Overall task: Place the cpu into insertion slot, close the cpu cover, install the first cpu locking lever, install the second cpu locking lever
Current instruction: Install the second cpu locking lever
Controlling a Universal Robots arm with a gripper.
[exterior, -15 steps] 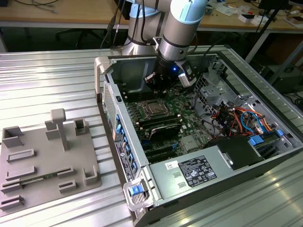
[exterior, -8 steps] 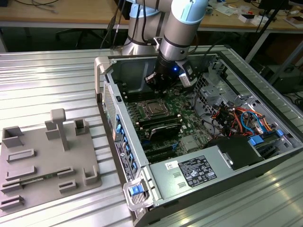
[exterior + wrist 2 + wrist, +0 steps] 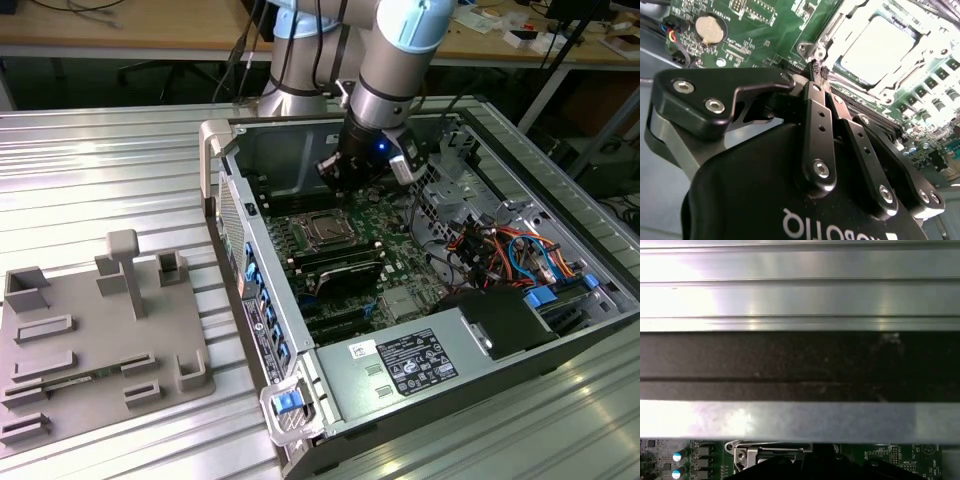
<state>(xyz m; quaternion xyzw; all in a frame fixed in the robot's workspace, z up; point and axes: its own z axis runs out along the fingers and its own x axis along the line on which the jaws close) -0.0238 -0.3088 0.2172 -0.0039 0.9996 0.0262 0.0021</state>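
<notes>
I read the tool (image 3: 816, 67) as pressed together: in the second wrist view its two black fingers (image 3: 819, 131) converge to a single tip with no gap, and I see nothing pinched between them. The tip sits just beside one corner of the insertion slot (image 3: 816, 46), over the silver surround near a corner screw. I cannot tell whether the tip touches the metal.

From the tip, the cpu (image 3: 882, 46) lies ahead, beyond that corner, seated flat inside the slot with its bright metal top exposed. The cpu cover (image 3: 935, 37) appears to lie down around the chip as a silver frame, so I judge the placing done.

In the exterior view, the tool (image 3: 338, 178) hangs inside the open computer case (image 3: 215, 150), just behind the insertion slot (image 3: 322, 230). The case rests on a ribbed metal worktop (image 3: 100, 170).
</notes>
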